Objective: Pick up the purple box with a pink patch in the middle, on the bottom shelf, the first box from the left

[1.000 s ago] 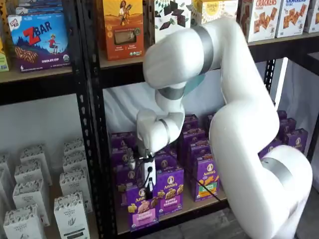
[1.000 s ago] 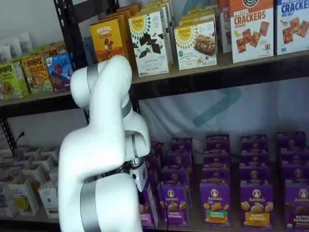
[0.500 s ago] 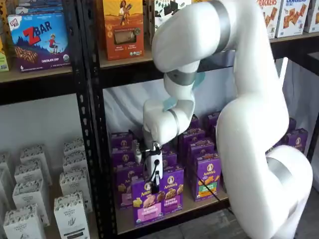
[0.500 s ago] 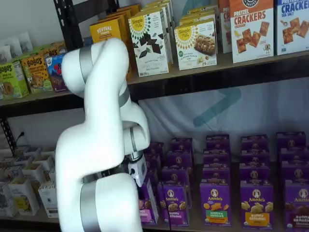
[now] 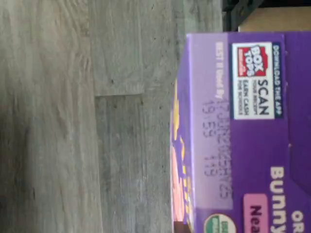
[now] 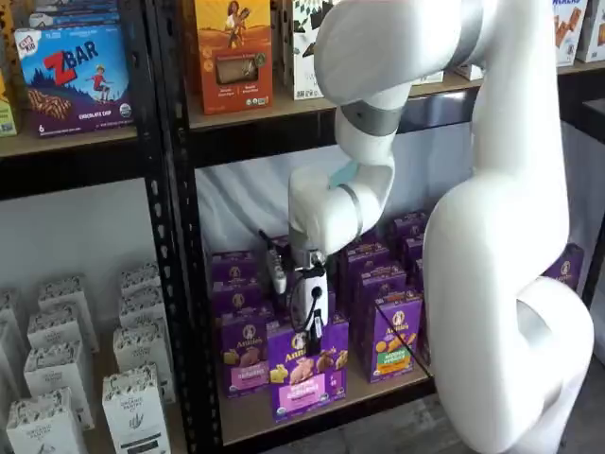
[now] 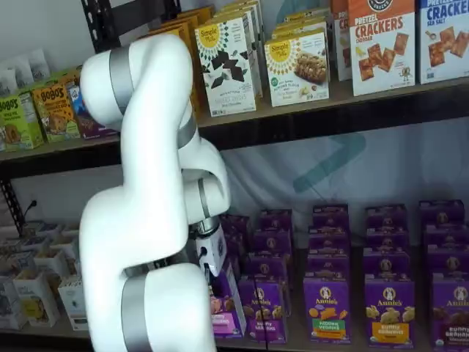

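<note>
Tan bottom shelf point(image 6: 248, 421) behind; claw point(image 6: 309, 333) clamped on purple box point(image 6: 306, 369), neighbouring cartons point(image 6: 248, 352) close.

Bottom shelf point(image 6: 248, 423) carrying rows of purple Annie's cartons point(image 7: 326, 306), standing upright; grey wood-plank floor point(image 5: 73, 121) lying below

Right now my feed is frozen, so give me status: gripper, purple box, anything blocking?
Gripper shut on the purple box. Box lifted, out in front of the bottom shelf. Nothing in the way; only floor below it.
</note>
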Controlling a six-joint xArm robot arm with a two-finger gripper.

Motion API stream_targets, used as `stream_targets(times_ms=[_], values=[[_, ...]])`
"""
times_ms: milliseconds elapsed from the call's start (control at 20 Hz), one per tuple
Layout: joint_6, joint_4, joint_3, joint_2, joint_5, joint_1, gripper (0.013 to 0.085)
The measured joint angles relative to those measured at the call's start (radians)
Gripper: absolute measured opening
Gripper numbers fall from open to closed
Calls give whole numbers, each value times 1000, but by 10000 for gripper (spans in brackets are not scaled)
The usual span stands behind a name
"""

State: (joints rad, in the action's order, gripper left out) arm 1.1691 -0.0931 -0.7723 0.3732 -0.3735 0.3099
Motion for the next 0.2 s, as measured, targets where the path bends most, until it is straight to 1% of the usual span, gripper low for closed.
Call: stream_targets(times_ms=[100, 200], values=[[21, 13, 23, -34, -10, -8, 330], [54, 40, 45, -71, -24, -18, 330]])
